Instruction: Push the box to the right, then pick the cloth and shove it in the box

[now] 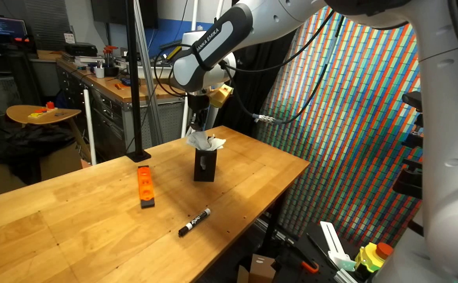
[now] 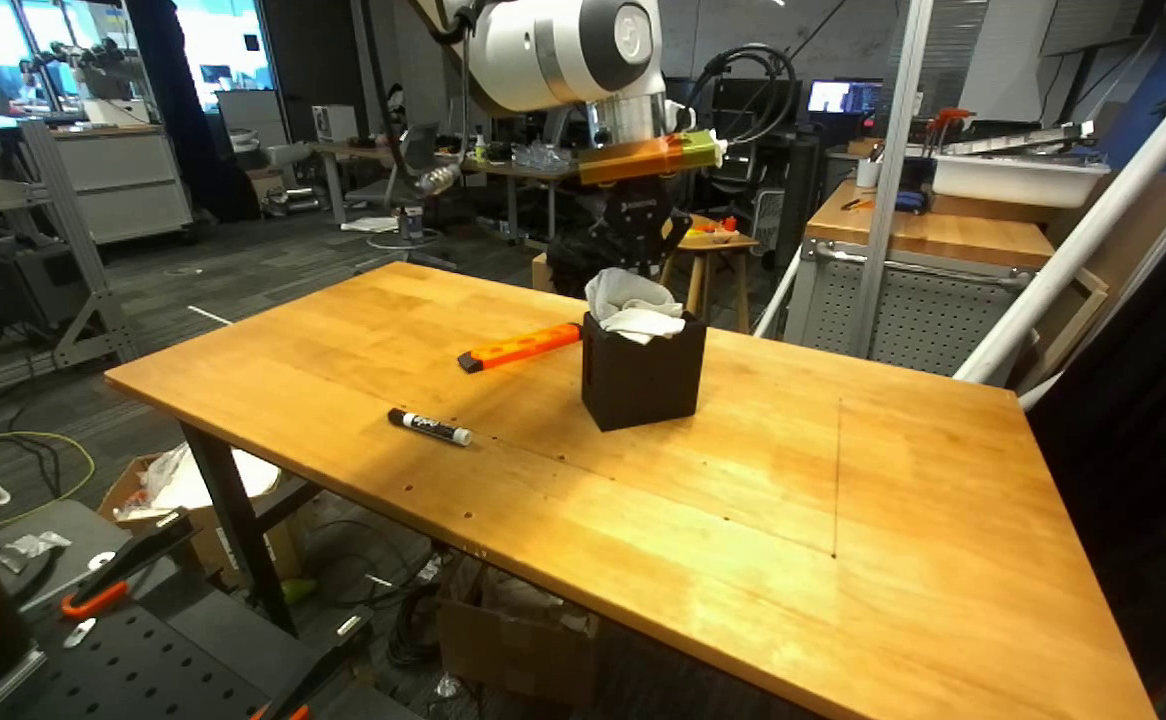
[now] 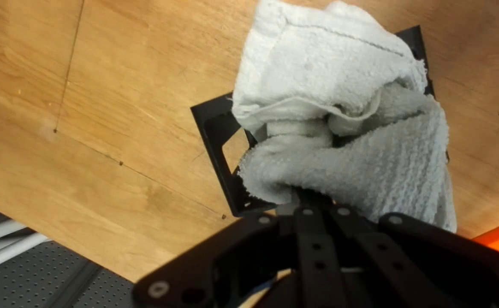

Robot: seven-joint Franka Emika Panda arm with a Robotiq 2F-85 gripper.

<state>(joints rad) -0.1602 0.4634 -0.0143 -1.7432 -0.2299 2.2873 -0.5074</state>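
Observation:
The black box (image 2: 643, 375) stands upright on the wooden table, and its open top faces up in the wrist view, where part of its rim (image 3: 214, 161) shows. Stuffed into that opening is the whitish cloth (image 3: 326, 64), bunched and folded. Part of it bulges above the rim in both exterior views, and some drapes over the edges. My gripper (image 3: 311, 199) is shut, low over one side of the box and against the cloth. Its fingertips are partly hidden by the cloth's folds; no clear pinch of fabric shows. From outside, the gripper (image 1: 196, 125) appears just above the cloth.
An orange level (image 1: 145, 186) lies on the table beside the box, and its end also shows in the wrist view. Closer to a long table edge is a black marker (image 2: 430, 427). A black post (image 1: 138, 155) stands at the table's rim.

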